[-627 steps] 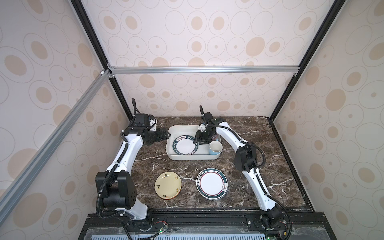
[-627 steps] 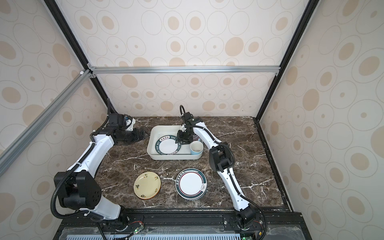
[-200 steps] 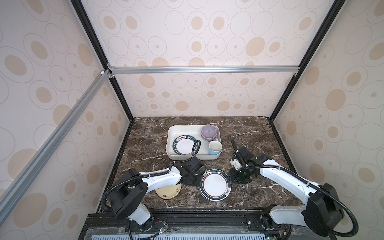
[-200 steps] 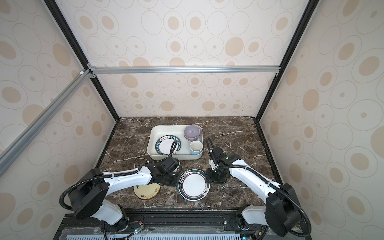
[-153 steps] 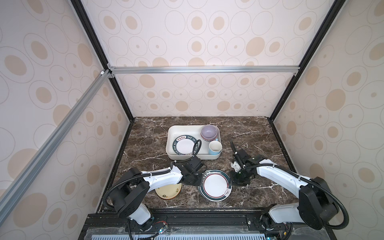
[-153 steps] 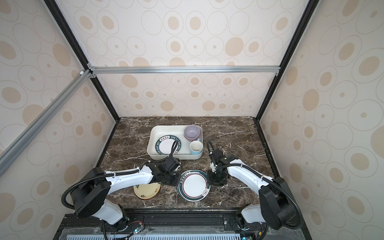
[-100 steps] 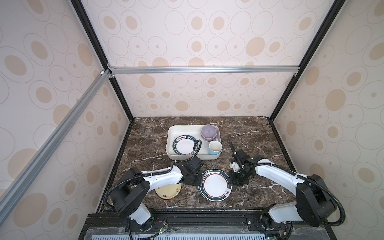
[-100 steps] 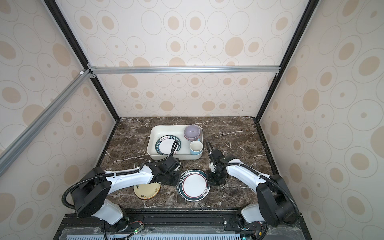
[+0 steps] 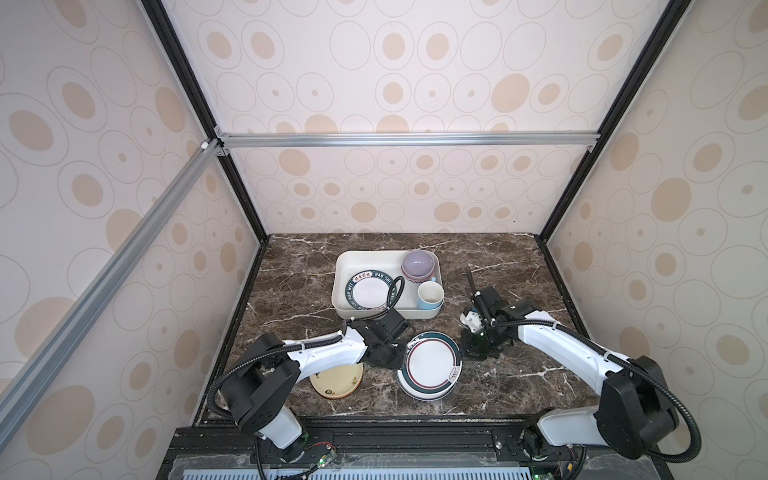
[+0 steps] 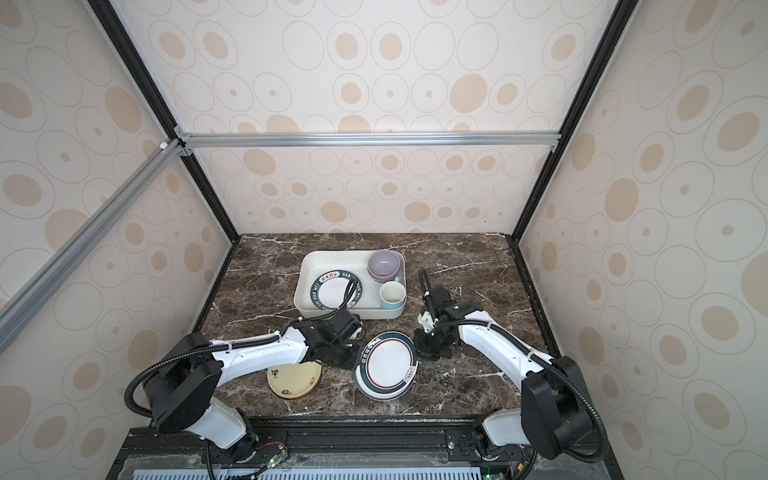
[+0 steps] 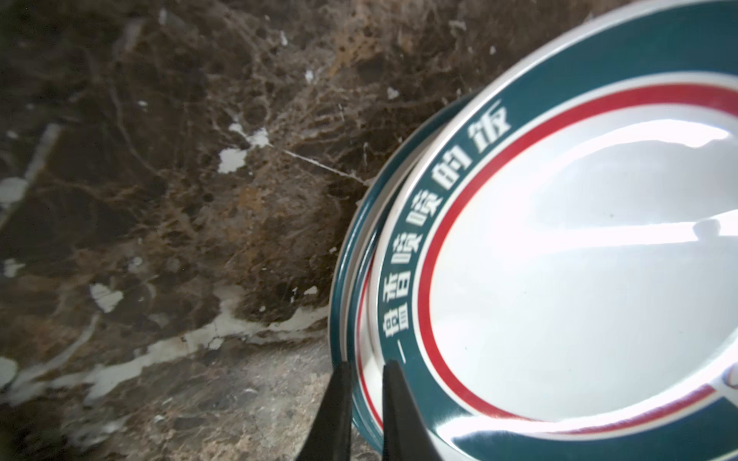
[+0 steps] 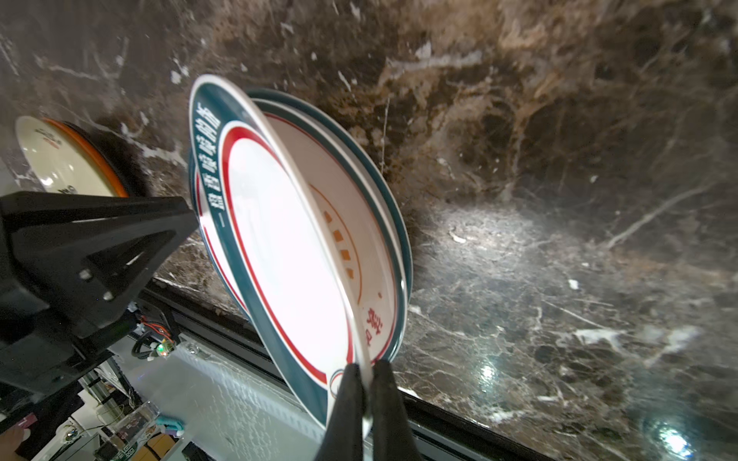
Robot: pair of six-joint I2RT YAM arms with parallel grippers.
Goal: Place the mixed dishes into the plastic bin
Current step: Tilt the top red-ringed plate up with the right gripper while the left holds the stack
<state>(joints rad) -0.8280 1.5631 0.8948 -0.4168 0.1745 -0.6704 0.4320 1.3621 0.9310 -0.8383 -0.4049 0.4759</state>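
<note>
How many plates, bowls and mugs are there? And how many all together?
Plates: 4 (pale yellow plate, lettered plate in the bin, top plate of the stack, plate under it; more may hide below)
Bowls: 1 (lilac bowl; another may sit beneath it)
Mugs: 1 (blue mug)
Total: 6 in plain sight

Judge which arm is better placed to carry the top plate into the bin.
Right. The right jaws are shut on the top plate's rim, tilting it up off the stack, and the bin lies just beyond. The left jaws sit at the stack's opposite edge, their grip unclear.
</note>
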